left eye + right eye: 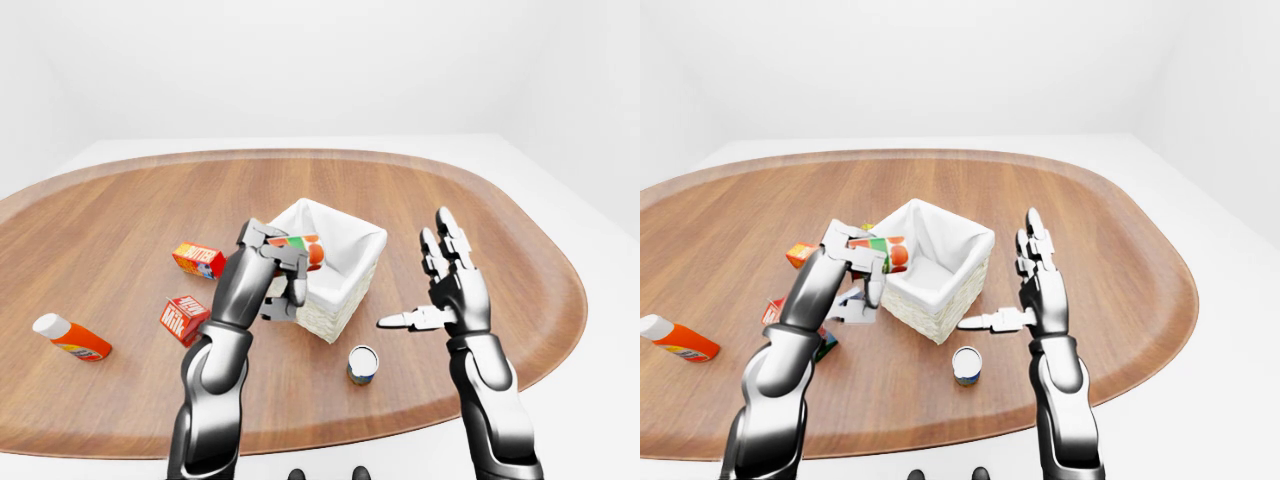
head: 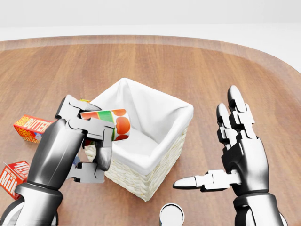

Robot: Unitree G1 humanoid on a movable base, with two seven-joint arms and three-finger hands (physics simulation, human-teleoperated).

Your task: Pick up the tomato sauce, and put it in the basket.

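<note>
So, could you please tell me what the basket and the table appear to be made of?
The basket looks like pale woven wicker, going by its ribbed side wall, with a matte white cloth lining folded over the rim. The table looks like brown wood with visible grain streaks and a slight sheen, though in a render it could be veneer.

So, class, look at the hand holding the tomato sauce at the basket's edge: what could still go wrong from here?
1. The left hand holds the tomato sauce on its side over the basket rim, only partly over the opening; released now, it might catch the rim and fall outside.
2. The hand is close to the basket wall, so moving further in could nudge the basket.
</note>
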